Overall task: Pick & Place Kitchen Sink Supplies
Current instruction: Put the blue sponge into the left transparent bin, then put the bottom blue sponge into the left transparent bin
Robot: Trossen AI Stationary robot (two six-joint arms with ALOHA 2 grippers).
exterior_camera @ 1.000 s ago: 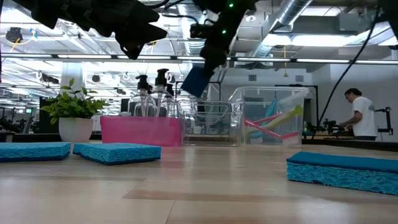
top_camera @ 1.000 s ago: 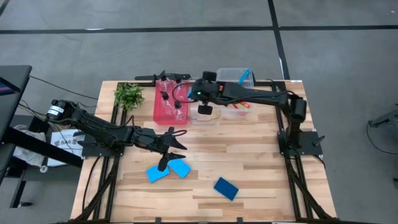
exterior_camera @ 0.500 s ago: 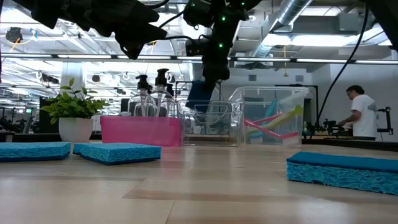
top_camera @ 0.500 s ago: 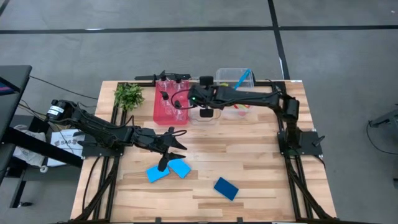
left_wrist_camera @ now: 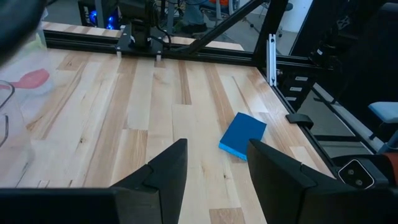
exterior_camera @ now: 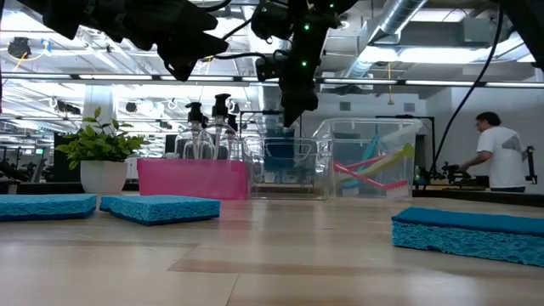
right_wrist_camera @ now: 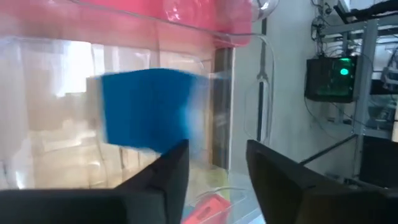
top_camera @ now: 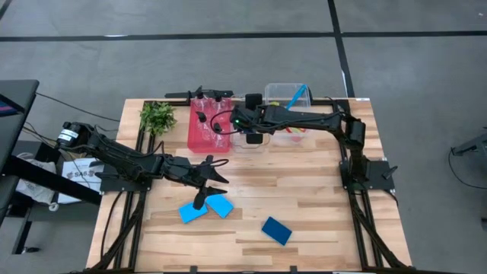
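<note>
Right gripper is held above a clear plastic bin, fingers parted, nothing gripped; a flat dark-blue rect. sponge is seen loose just below it inside the bin; left gripper is parted, empty, over two light-blue porous sponges on the wood table

Three bins in a row along the table's far edge, a plant at their left. Bottles in the left bin, a sponge in the middle bin, brushes in the right. Three more sponges near the front edge.
</note>
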